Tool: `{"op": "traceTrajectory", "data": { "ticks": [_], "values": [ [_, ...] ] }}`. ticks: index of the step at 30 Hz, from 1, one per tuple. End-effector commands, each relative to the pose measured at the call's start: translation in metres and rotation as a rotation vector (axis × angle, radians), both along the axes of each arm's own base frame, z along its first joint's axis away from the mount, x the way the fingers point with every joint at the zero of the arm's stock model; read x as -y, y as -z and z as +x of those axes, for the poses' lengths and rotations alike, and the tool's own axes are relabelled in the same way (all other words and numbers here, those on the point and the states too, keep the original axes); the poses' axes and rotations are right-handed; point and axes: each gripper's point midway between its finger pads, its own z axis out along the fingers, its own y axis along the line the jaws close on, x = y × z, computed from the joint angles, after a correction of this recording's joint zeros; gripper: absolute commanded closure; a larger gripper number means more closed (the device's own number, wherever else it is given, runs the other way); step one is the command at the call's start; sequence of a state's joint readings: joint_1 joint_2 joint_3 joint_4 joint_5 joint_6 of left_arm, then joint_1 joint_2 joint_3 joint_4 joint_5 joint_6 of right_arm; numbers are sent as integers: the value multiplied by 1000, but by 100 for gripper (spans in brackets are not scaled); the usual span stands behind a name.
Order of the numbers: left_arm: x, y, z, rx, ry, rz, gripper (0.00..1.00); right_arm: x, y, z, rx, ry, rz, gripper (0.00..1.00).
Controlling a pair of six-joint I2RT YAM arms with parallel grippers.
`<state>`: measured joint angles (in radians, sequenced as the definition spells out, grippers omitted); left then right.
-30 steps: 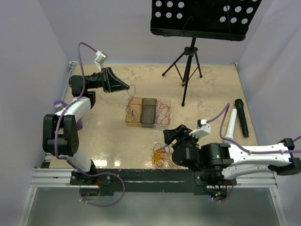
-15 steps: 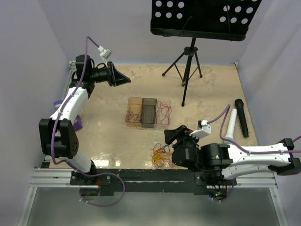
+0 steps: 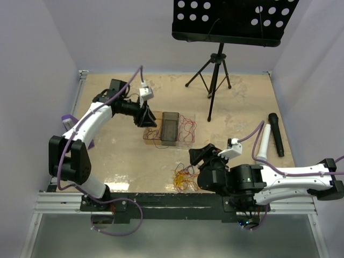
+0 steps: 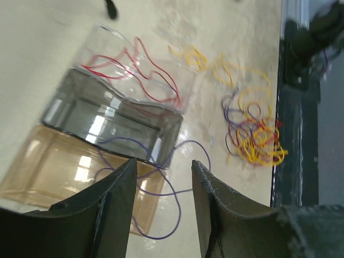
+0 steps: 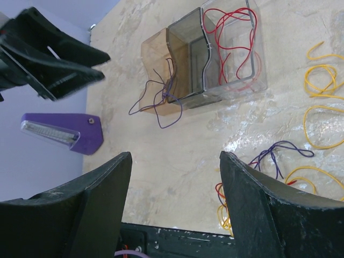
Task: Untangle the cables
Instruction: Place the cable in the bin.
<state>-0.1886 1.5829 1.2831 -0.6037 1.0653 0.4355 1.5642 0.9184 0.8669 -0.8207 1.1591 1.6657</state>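
The left claw (image 4: pixel 161 209) is held partly open with nothing between its fingers, poised over the amber compartment (image 4: pixel 43 172) of a three-part bin. A purple cable (image 5: pixel 164 97) is draped over that compartment's rim and onto the worktop (image 3: pixel 123 156). Red cables (image 4: pixel 145 67) are seen in the clear compartment (image 4: pixel 107 43), with the grey compartment (image 4: pixel 97 115) set between the two. A tangled heap of yellow, orange, purple and red cables (image 4: pixel 255 145) is spread by the worktop's front edge, near which the right claw (image 5: pixel 172 204) is seen wide open and empty.
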Motion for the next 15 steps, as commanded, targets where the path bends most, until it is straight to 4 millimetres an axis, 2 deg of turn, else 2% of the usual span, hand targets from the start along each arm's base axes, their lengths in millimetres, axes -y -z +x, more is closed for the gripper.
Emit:
{"op": "traceTrajectory", "data": {
  "ticks": [1, 6, 10, 15],
  "values": [
    [4, 24, -48, 151, 219, 152, 50, 4, -3, 4, 21, 34, 12, 29],
    [24, 49, -69, 211, 308, 240, 50, 5, -6, 4, 19, 39, 22, 29],
    [31, 52, -59, 226, 313, 246, 50, 2, -6, 4, 16, 37, 17, 29],
    [40, 63, -57, 206, 323, 264, 50, 0, -7, 3, 16, 36, 12, 29]
  ]
}}
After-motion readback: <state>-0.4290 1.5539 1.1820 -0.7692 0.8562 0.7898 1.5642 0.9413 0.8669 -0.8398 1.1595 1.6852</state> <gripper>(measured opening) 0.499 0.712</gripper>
